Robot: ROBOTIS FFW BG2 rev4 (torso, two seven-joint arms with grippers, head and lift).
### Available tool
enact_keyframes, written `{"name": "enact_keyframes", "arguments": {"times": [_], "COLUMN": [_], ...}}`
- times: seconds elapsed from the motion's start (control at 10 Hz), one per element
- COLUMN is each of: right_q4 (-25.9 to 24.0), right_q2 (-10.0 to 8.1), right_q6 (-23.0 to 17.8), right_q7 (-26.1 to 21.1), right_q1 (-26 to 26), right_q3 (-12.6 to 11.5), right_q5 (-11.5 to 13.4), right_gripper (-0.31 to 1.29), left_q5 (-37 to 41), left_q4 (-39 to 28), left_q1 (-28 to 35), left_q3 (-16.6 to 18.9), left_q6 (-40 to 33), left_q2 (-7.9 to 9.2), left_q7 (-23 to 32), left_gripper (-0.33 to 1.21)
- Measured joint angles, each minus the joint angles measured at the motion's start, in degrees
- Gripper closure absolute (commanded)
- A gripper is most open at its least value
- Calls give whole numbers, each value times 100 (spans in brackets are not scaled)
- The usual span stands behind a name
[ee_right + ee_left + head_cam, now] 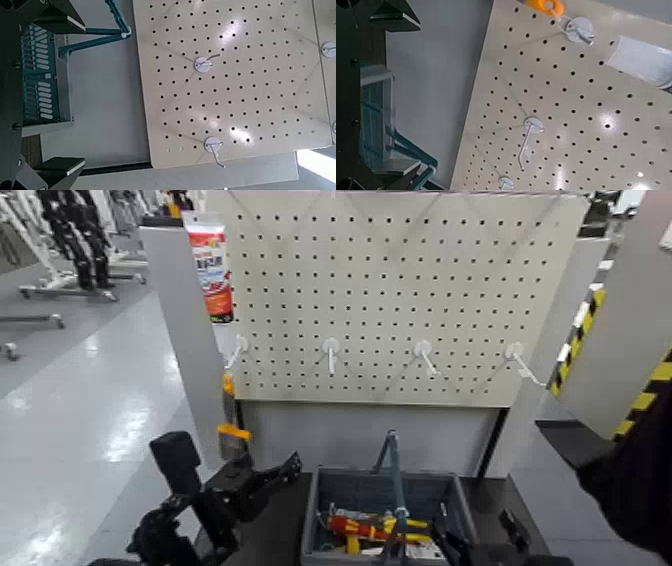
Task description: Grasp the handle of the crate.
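Black and low at the left of my head view sits the left gripper (285, 468), just beside the crate's far-left corner and not touching it. Its wrist view gives me both fingers (393, 14) framing the picture with clear space between them, so they stand apart and hold nothing; past them that camera catches a slotted wall of the crate (374, 119) and mostly the white pegboard (589, 119) with its hooks.

Moving right, the grey-blue crate (335, 490) rests on the dark worktop (275, 530) below the pegboard (400, 290), red and yellow tools (370, 528) inside it. The handle (394, 465) rises upright from the crate's middle, free of both grippers.

Further right, the right gripper (480, 545) is near the crate's right side at the bottom edge, where the head view does not tell me its state. The right wrist view does: its fingers (55, 16) are spread wide on empty air, with the crate's slotted wall (40, 75) between them farther off and the handle bar (99, 36) reaching across towards the pegboard (230, 79).
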Motion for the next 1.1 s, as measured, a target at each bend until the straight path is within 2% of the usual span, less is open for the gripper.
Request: {"name": "enact_keyframes", "arguments": {"times": [0.5, 0.8, 1.1], "right_q4": [10, 18, 26], "right_q2": [-4, -4, -4], "right_q6": [0, -1, -8], "right_q7": [0, 0, -3], "right_q1": [-11, -20, -32], "right_q3": [15, 30, 39], "right_q5": [-20, -20, -29], "right_gripper": [13, 13, 13], "left_q5": [1432, 2389, 3419], "left_q4": [766, 1572, 2474], "left_q1": [-962, -1649, -2233], "left_q3": [-350, -737, -1277], "left_q6": [1165, 1714, 1961], "left_q2": [158, 183, 161], "left_q7": [-387, -808, -1318], "left_gripper": [11, 10, 10]}}
